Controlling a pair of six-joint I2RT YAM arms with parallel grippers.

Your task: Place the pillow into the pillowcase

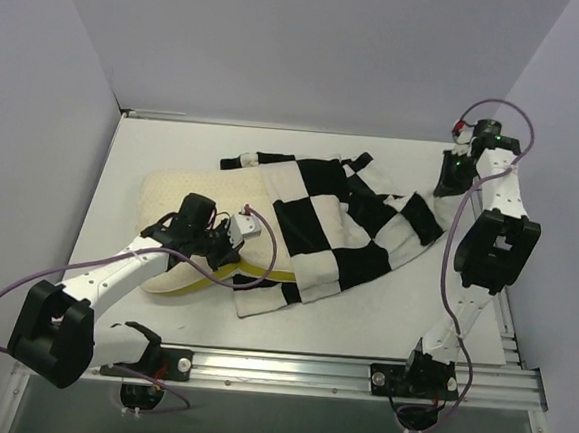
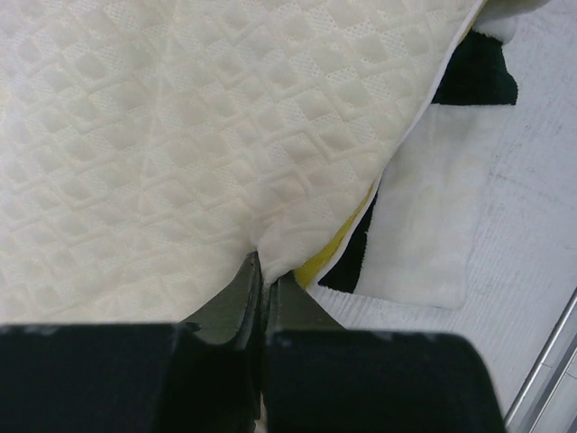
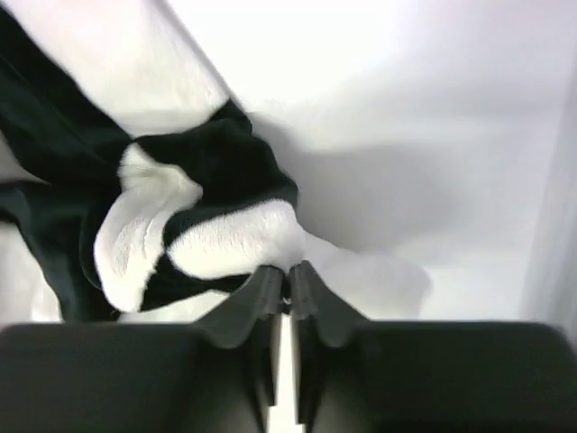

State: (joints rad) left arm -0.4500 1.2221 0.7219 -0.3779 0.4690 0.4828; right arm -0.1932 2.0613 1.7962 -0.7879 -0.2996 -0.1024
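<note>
While the left pincer (image 2: 262, 263) clamps shut on the pillow (image 2: 180, 135), the right pincer (image 3: 288, 269) opens by the pillowcase (image 3: 225, 239) corner.

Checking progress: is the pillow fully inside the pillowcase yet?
No, much of the cream pillow lies bare outside the checkered pillowcase.

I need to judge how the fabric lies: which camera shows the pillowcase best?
The top view: the whole checkered pillowcase lies draped over one end of the pillow. The left wrist view catches only a corner at the pillow's edge; the right wrist view, one bunched corner.
</note>
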